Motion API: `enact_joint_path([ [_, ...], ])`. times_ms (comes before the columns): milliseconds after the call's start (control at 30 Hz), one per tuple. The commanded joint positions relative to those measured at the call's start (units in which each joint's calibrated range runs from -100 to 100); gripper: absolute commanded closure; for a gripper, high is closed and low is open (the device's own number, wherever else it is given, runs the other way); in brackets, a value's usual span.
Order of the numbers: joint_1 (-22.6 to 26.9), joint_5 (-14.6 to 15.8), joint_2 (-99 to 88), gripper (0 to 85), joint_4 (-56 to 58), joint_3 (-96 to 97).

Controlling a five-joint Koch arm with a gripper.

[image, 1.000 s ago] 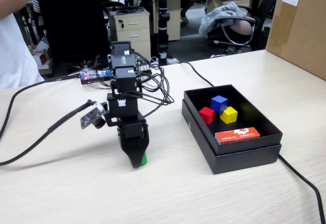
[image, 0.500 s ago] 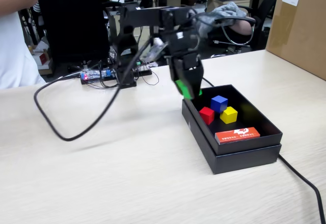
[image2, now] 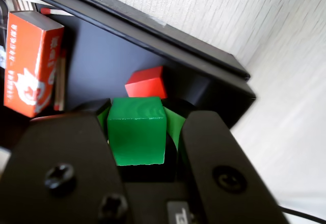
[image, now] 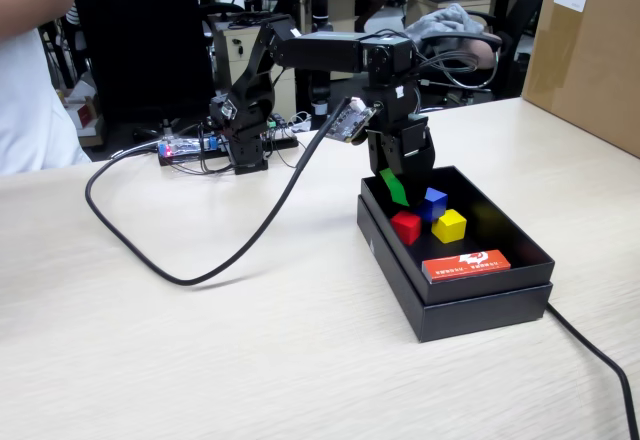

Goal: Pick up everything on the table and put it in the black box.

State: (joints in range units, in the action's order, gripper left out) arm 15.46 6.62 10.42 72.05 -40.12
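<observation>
In the fixed view, a black cable (image: 215, 260) loops across the left half of the pale wood-grain table (image: 200, 360), running up to the arm's base (image: 240, 140) at upper centre-left. From there the arm reaches right across the top of the frame and bends down over the black box (image: 480, 300), which sits at centre-right.

The gripper (image: 398, 182) hangs just above the box's far-left inner corner, with the green cube (image: 394, 188) showing at its tip. In the wrist view the gripper (image2: 137, 113) fills the bottom of the frame, and the green cube (image2: 136, 130) sits squarely between its two jaws, which are closed against the cube's left and right sides. The cube is held in the air, clear of the box floor.

Inside the box, in the fixed view, the red cube (image: 406, 227) lies at left, just below the gripper, with the blue cube (image: 432, 204) behind it and the yellow cube (image: 449, 225) to its right. An orange-red matchbox (image: 466, 264) with white print lies along the box's near wall. In the wrist view the matchbox (image2: 29, 63) is at upper left and the red cube (image2: 146, 83) just above the green one.

A brown carton (image: 585, 50) stands at the upper right edge.
</observation>
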Motion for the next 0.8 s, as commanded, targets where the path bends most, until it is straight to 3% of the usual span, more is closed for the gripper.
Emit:
enact_joint_path([
  [0,0.0,0.0,1.0,84.5,0.0,-5.0],
  [333,0.1,0.5,4.3,84.1,0.4,-4.8],
  [367,0.4,0.5,3.9,72.1,0.8,-3.7],
  [500,0.7,0.6,3.9,62.9,1.9,-3.6],
  [600,0.8,0.8,2.7,45.4,2.7,-3.4],
  [767,0.0,0.8,-5.7,42.2,3.4,-2.8],
])
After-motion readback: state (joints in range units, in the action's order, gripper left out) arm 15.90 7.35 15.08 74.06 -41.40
